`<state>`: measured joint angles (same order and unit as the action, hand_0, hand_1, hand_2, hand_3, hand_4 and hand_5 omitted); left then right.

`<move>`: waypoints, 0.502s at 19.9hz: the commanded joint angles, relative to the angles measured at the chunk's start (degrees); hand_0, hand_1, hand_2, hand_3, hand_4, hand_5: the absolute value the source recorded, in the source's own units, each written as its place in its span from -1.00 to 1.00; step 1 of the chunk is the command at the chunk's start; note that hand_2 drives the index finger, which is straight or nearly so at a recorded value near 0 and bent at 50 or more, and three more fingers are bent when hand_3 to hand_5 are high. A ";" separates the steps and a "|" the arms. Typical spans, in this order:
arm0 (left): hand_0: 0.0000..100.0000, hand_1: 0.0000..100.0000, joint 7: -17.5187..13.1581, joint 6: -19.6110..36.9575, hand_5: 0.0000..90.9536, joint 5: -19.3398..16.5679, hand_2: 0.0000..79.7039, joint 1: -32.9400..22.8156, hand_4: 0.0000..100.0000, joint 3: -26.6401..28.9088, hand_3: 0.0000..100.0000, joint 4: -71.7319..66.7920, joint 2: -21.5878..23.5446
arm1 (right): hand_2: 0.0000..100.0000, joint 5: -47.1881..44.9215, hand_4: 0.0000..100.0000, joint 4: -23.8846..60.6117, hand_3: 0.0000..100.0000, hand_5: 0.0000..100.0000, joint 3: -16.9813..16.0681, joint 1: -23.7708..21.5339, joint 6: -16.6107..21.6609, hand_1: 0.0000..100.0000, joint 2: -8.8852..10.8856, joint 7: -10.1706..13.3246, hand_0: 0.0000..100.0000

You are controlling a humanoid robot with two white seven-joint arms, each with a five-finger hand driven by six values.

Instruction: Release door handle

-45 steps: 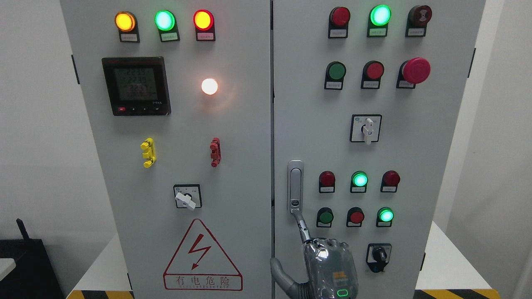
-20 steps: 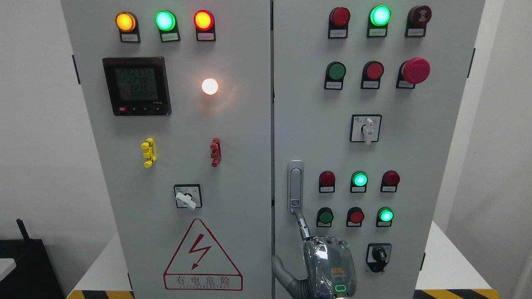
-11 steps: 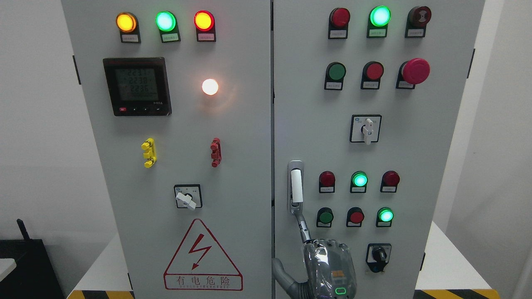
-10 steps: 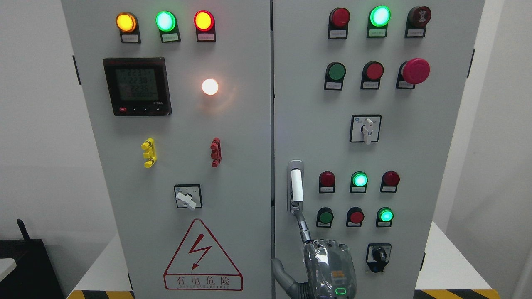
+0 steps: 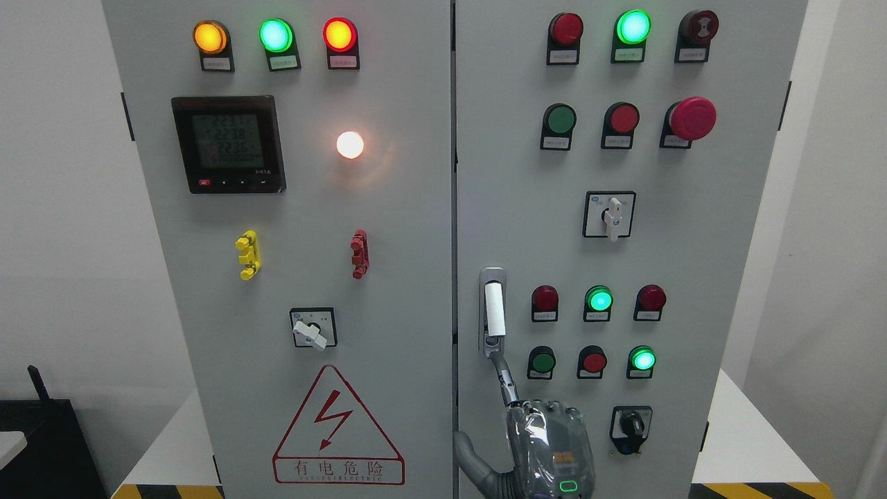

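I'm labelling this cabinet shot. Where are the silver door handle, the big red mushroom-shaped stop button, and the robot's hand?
Silver door handle [image 5: 493, 312]: head view, on its white lever.
Big red mushroom-shaped stop button [image 5: 693, 118]: head view, cap centre.
Robot's hand [image 5: 547, 443]: head view, back of hand.

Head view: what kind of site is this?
Probably an industrial electrical room or a training setup. A grey two-door control cabinet fills the view, with lit indicator lamps, a digital power meter and a red high-voltage warning triangle. Plain white walls behind.
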<state>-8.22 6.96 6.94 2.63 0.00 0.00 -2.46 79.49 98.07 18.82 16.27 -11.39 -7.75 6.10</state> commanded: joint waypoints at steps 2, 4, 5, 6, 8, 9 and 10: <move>-0.76 -0.22 0.04 -0.01 -1.00 0.00 -1.00 0.01 -1.00 0.62 -1.00 -0.97 0.00 | -1.00 -0.04 1.00 2.47 1.00 1.00 -0.01 -0.19 0.32 -0.51 0.11 0.49 -0.44; -0.76 -0.22 0.04 -0.01 -1.00 0.00 -1.00 0.01 -1.00 0.62 -1.00 -0.97 0.00 | -1.00 -0.04 1.00 2.82 1.00 1.00 -0.01 -0.19 0.32 -0.51 0.11 0.49 -0.44; -0.76 -0.22 0.04 -0.01 -1.00 0.00 -1.00 0.01 -1.00 0.62 -1.00 -0.97 0.00 | -1.00 -0.12 1.00 2.91 1.00 1.00 0.08 -0.28 0.32 -0.51 0.02 0.49 -0.44; -0.76 -0.22 0.04 0.07 -1.00 0.00 -1.00 0.01 -1.00 0.62 -1.00 -0.97 0.00 | -1.00 -0.04 1.00 3.00 1.00 1.00 0.17 -0.28 0.32 -0.51 0.02 0.49 -0.44; -0.76 -0.22 0.04 -0.01 -1.00 0.00 -1.00 0.01 -1.00 0.62 -1.00 -0.97 0.00 | -1.00 -0.12 1.00 3.53 1.00 1.00 0.17 -0.63 0.32 -0.51 0.02 0.49 -0.44; -0.76 -0.22 0.04 -0.01 -1.00 0.00 -1.00 0.01 -1.00 0.62 -1.00 -0.97 0.00 | -1.00 -0.12 1.00 3.88 1.00 1.00 0.17 -0.72 0.41 -0.51 0.11 0.75 -0.43; -0.76 -0.22 0.04 -0.01 -1.00 0.00 -1.00 0.01 -1.00 0.62 -1.00 -0.97 0.00 | -1.00 -0.12 1.00 4.49 1.00 1.00 0.08 -1.07 0.50 -0.51 0.11 1.45 -0.43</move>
<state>-8.22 6.97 6.94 2.63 0.00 0.00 -2.46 79.42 99.96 18.85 15.86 -11.06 -7.71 6.74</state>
